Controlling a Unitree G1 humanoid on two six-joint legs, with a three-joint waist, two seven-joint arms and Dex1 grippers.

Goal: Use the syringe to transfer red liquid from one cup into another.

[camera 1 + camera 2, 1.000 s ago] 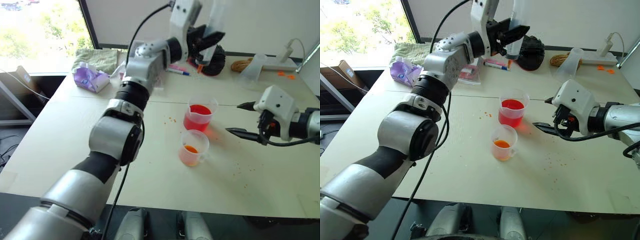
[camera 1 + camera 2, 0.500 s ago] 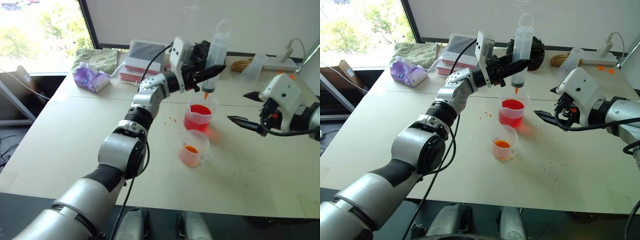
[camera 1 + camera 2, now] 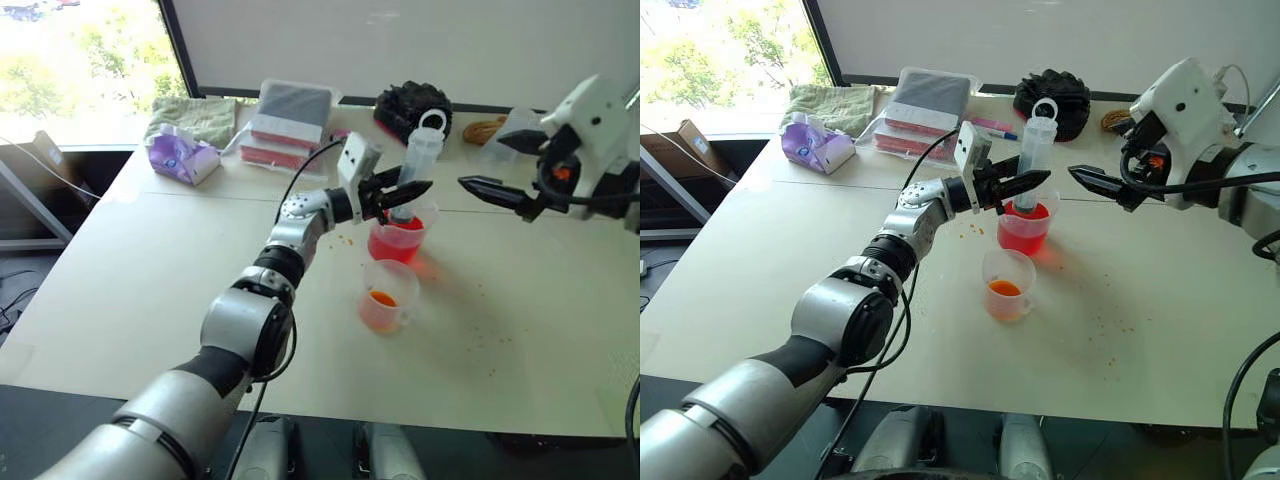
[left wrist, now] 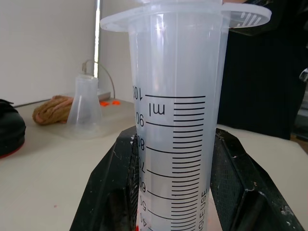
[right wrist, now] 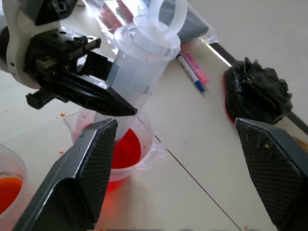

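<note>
My left gripper (image 3: 398, 196) is shut on the barrel of the clear syringe (image 3: 418, 162), which stands slightly tilted with its white ring plunger (image 3: 432, 122) on top. Its lower end reaches down into the deep red cup (image 3: 396, 243); the nozzle is hidden in the red liquid. In the left wrist view the barrel (image 4: 175, 134) sits between the two black fingers (image 4: 108, 192). The paler cup (image 3: 381, 297), holding a little orange-red liquid, stands just in front. My right gripper (image 3: 482, 160) hovers open to the right, above table level, apart from the syringe (image 5: 139, 72) and the red cup (image 5: 122, 154).
Along the far edge lie a purple tissue pack (image 3: 181, 158), a green towel (image 3: 196, 118), a bagged stack of red-and-grey boxes (image 3: 289, 125), a black bundle (image 3: 415, 104), a marker pen (image 3: 990, 127), a clear flask (image 4: 84, 108) and coiled rope (image 4: 50, 108). Orange specks dot the table.
My left gripper has come down with the syringe, from high over the table until its lower end is inside the red cup. My right gripper has risen and moved farther back.
</note>
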